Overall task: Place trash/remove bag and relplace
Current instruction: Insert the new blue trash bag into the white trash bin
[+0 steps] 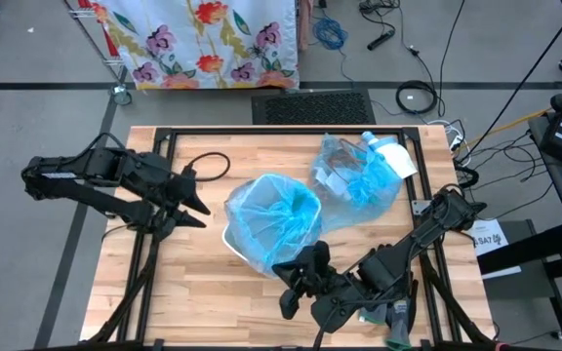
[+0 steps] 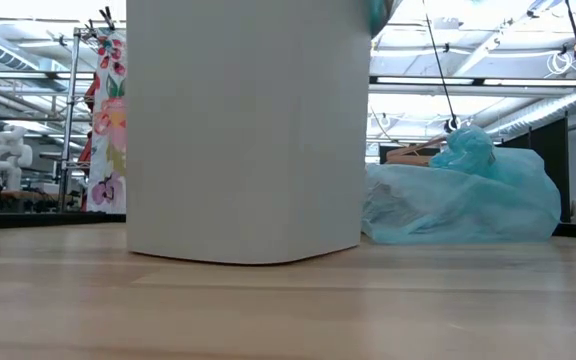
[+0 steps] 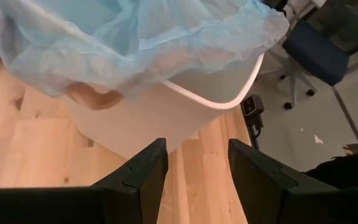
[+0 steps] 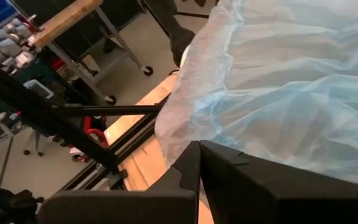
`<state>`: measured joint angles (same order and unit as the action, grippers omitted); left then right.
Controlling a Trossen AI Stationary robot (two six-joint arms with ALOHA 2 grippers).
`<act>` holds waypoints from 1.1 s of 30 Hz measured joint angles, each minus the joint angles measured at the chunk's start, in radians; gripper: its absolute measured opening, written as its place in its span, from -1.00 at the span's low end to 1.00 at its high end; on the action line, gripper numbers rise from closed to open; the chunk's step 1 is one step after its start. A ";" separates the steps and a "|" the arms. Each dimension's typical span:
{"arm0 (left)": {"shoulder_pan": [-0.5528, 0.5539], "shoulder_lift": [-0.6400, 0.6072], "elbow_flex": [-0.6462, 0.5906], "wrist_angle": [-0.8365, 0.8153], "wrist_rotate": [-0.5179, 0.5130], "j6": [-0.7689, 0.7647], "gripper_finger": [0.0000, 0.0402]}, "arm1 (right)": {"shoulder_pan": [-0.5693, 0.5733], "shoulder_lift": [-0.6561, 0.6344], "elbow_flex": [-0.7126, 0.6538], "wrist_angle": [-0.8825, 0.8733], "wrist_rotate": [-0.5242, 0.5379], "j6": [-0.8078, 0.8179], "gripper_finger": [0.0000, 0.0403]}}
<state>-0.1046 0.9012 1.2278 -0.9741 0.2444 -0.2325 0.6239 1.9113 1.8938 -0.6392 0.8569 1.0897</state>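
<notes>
With left gripper (image 1: 195,203) open and empty and right gripper (image 1: 296,285) shut on nothing, each should catch the fresh blue bag (image 1: 271,219) and draw it evenly over the white bin (image 3: 166,115) rim

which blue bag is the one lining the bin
The open blue bag mid-table, draped over the white bin. The other bag, knotted and full, lies on the table behind it.

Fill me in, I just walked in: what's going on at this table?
A two-armed robot is swapping a bin liner. The white bin mid-table already wears a fresh blue bag; a tied-off full bag lies beyond it. The left gripper waits open beside the bin, touching nothing. The right gripper sits shut at the bin's near side.
</notes>
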 joint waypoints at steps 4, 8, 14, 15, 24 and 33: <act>-0.034 0.003 0.000 0.002 -0.022 -0.025 -0.14 | 0.000 -0.001 0.000 0.024 -0.005 -0.004 -1.00; -0.066 0.014 0.000 0.007 -0.025 -0.050 -0.14 | 0.000 -0.001 0.000 0.053 -0.026 -0.024 -1.00; -0.126 0.045 0.000 0.024 -0.038 -0.077 -0.14 | 0.000 -0.001 0.000 0.060 -0.026 -0.040 -1.00; -0.139 0.050 0.000 0.024 -0.045 -0.078 -0.14 | 0.000 -0.001 0.000 0.060 -0.026 -0.040 -1.00; -0.316 0.120 0.000 0.024 -0.262 -0.194 -0.14 | 0.000 -0.002 0.000 0.060 -0.025 -0.057 -1.00; -0.488 0.204 0.000 0.092 -0.422 -0.285 -0.14 | 0.000 -0.002 0.000 0.059 -0.020 -0.058 -1.00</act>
<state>-0.5929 1.1048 1.2278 -0.8821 -0.1771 -0.5175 0.6235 1.9091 1.8942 -0.5800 0.8368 1.0313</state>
